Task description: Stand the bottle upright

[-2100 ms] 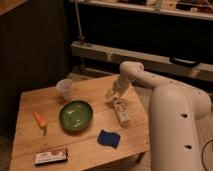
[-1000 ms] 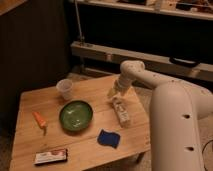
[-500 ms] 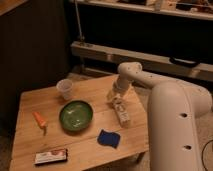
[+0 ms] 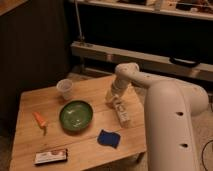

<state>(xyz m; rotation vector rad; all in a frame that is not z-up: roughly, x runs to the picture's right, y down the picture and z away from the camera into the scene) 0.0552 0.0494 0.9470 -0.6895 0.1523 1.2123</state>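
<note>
The slim white bottle point(image 4: 120, 111) lies on its side on the right part of the wooden table point(image 4: 35, 140), to the right of the green bowl point(image 4: 76, 115). Its long axis runs from near the gripper toward the table's front right. My gripper point(image 4: 113, 97) hangs at the end of the white arm point(image 4: 131, 75) just above the bottle's far end, close to it or touching it.
A translucent plastic cup point(image 4: 65, 89) stands at the back of the table. An orange carrot-like item point(image 4: 39, 120) lies at the left. A blue sponge point(image 4: 108, 138) and a flat white-and-red packet point(image 4: 50, 156) lie near the front edge. A dark shelf unit stands behind.
The arm and gripper have barely moved and are still at the bottle's far end. The bottle still lies in the same place.
</note>
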